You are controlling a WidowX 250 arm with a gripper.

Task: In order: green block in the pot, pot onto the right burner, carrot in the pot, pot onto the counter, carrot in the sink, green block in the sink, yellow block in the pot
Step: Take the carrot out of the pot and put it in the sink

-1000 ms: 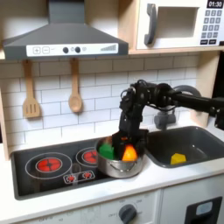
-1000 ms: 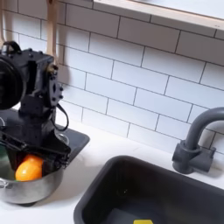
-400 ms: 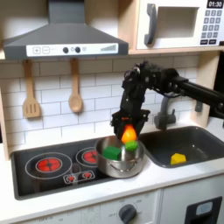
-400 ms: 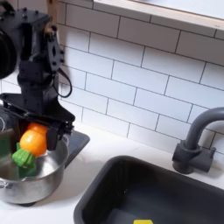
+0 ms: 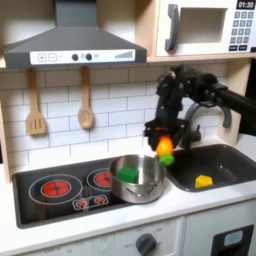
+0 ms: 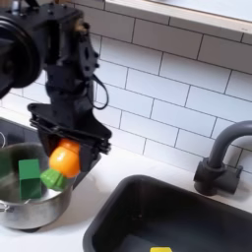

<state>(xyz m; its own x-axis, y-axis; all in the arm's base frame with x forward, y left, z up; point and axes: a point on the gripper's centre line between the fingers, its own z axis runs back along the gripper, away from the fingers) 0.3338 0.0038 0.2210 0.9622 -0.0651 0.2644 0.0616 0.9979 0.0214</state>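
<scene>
Above the counter [image 5: 190, 200], between pot [image 5: 137, 178] and sink [image 5: 215, 165], the gripper [image 5: 163, 147] clasps the carrot [image 6: 61, 162] in midair. Green block [image 6: 31, 171] sits in the pot; yellow block [image 5: 204, 181] lies in the sink.

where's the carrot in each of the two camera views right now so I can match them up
First exterior view: the carrot hangs in the claw right of centre, between the pot and the sink.
Second exterior view: the carrot is held in the claw left of centre, above the pot's right rim.
Shared landmark: the green block inside the pot.
</scene>
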